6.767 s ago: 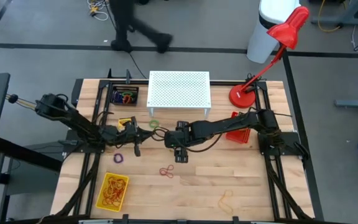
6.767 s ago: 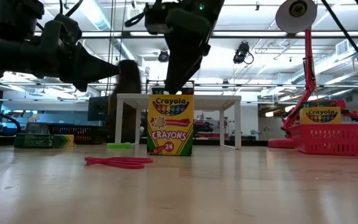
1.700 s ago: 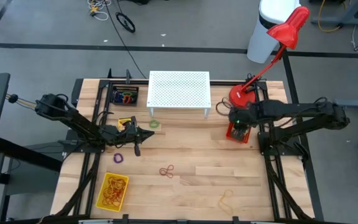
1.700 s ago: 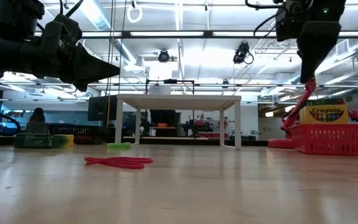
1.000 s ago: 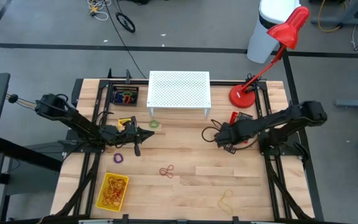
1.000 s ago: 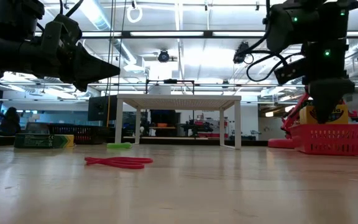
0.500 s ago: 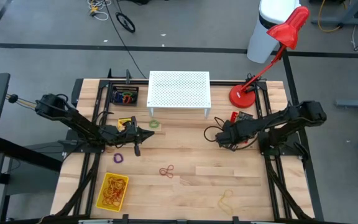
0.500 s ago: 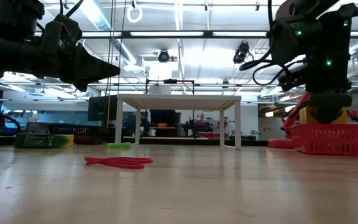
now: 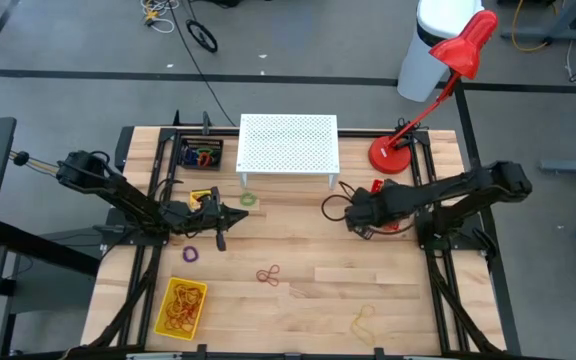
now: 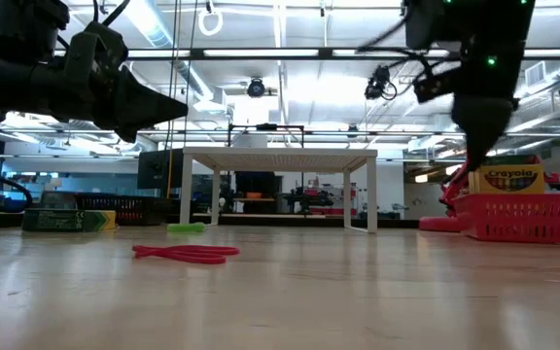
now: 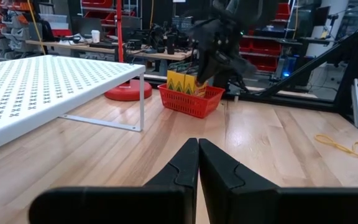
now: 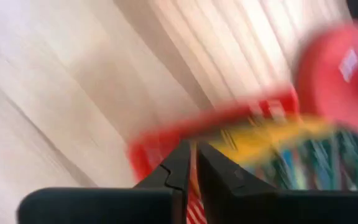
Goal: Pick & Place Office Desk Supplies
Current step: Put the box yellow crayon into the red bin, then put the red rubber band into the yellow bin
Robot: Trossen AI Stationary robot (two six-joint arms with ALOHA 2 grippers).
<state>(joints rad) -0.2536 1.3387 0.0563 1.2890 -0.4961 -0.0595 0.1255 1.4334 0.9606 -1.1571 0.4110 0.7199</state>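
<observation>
Right gripper (image 9: pixel 356 213): fingers pressed nearly together, seemingly empty, though badly blurred at the wrist. Hanging above the table, just beside the red basket (image 10: pixel 513 216); crayon box (image 10: pixel 511 180) upright inside that basket, close behind the claw. Risks: clipping the basket rim or the box top on any low swing, tipping the box out. Reddish rubber bands (image 9: pixel 268 273) well apart from the claw, nearer the left gripper (image 9: pixel 218 215), itself closed and idle. Thin and flat on the wood, so probably easy to pinch short and miss.
</observation>
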